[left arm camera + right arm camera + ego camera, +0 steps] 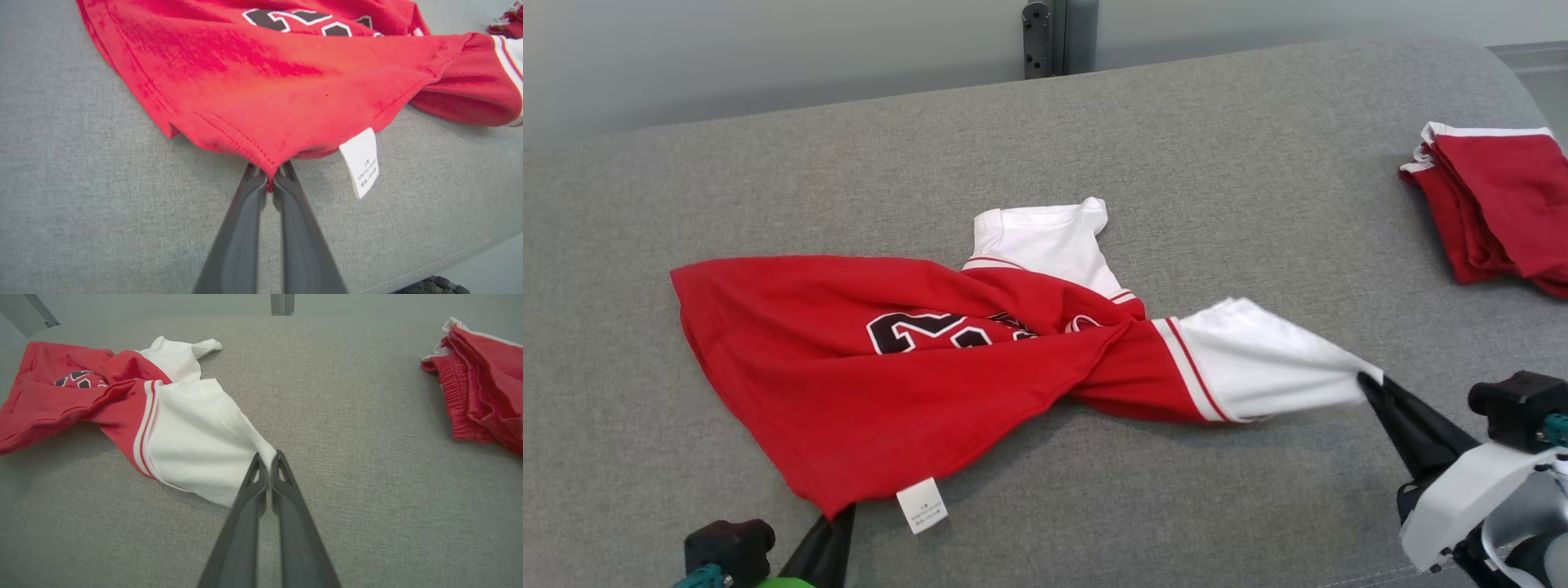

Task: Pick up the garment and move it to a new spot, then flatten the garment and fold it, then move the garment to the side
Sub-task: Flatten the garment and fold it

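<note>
Grey fabric table [1258, 122] is carrying the twisted red garment [849, 367] mid-surface, left pincer [269, 171] clenching its hem corner [245, 147], right pincer [267, 459] clenching its white sleeve [196, 449]; pickup is starting, likely needing an even two-armed lift.

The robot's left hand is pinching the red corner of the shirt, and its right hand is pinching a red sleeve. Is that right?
Almost. The right hand is pinching the white sleeve, not a red one, and the right wrist view shows this. The rest is right: the left hand is pinching the red corner of the shirt.
</note>
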